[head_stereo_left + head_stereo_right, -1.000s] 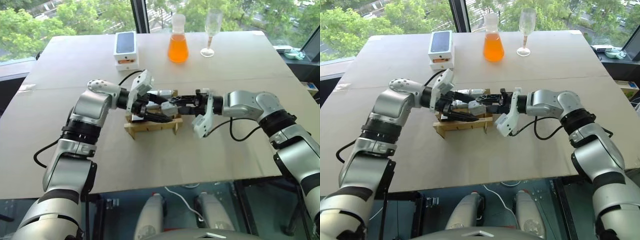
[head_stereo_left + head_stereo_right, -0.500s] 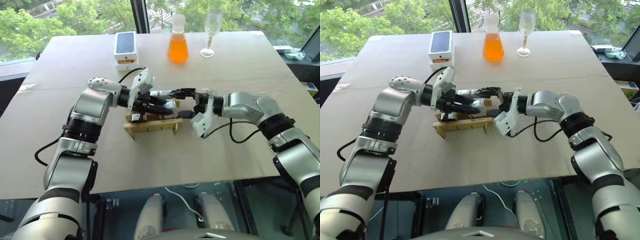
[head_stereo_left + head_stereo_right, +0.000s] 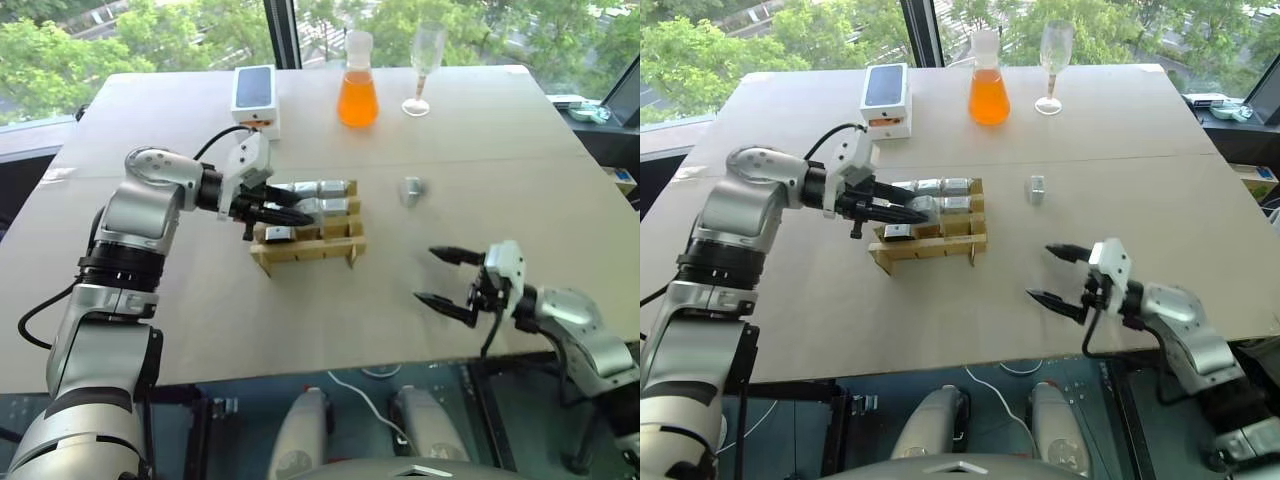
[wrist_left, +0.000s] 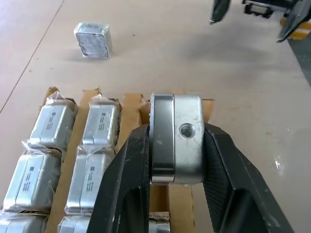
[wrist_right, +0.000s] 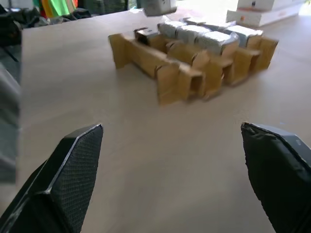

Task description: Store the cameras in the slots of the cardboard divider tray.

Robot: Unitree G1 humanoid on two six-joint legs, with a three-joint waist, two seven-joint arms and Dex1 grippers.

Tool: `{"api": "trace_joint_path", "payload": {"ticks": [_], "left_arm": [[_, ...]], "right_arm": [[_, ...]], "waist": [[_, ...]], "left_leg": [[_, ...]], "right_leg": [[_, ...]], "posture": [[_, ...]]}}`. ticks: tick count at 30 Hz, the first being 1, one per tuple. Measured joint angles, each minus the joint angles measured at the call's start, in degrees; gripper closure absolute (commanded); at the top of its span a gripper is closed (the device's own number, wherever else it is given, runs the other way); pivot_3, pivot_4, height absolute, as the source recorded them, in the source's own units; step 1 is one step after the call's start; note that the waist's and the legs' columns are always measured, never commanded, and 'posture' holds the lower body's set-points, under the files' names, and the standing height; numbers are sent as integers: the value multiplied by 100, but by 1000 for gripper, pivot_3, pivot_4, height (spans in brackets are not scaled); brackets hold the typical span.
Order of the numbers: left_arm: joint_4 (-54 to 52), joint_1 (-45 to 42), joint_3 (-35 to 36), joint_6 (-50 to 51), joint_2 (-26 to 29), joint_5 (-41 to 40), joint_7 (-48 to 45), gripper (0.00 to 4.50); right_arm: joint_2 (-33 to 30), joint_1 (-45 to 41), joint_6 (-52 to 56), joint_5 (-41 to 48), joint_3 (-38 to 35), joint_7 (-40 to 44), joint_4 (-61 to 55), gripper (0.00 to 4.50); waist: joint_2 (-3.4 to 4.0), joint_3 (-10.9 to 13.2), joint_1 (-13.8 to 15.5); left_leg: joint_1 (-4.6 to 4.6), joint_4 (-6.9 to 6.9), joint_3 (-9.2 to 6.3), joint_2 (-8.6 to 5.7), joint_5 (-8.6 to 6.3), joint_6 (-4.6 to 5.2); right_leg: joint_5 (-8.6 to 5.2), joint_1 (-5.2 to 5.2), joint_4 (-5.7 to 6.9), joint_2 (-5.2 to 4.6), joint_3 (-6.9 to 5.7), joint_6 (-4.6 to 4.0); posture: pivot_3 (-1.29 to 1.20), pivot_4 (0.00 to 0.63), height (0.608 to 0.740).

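The left gripper (image 4: 176, 160) is clamped on a camera (image 4: 176, 138), one black finger on each side of it, holding it just above the tray (image 3: 305, 246). From the wrist view the camera sits over the tray's near row, with its silver side and a small round hole facing the lens.

Right under and beside it, the tray's slots already have cameras in them, wrapped in clear film with little labels on them. Two rows look filled. The row closest to the robot has one camera (image 3: 280, 234) at its left end and the rest of that row looks bare cardboard.

Off to the right of the tray, one loose camera (image 3: 411, 189) sits alone on the table (image 3: 480, 130), well apart from the tray.

The right gripper (image 3: 446, 278) is down near the table's front edge, well away from the tray, fingers spread wide and gripping nothing.

At the far side of the table there's a phone box (image 3: 254, 96), a flask (image 3: 357, 80) of orange liquid and a wine glass (image 3: 423, 62).
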Motion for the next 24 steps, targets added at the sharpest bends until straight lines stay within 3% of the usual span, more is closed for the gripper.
{"api": "trace_joint_path", "payload": {"ticks": [7,24], "left_arm": [[886,20,-86,-680,-232,396,12,3624],[2237,-497,-203,-1519,-552,890,18,3624]], "right_arm": [[602,563,-361,105,-781,608,-51,16],[1143,487,-434,-251,-1054,800,-9,16]], "waist": [[0,0,10],[-1,1,2]], "left_leg": [[6,41,5,1,4,5],[7,41,5,-1,4,6]], "right_leg": [[7,8,28,8,6,16],[8,5,46,8,9,16]], "posture": [[0,150,740],[0,150,740]]}}
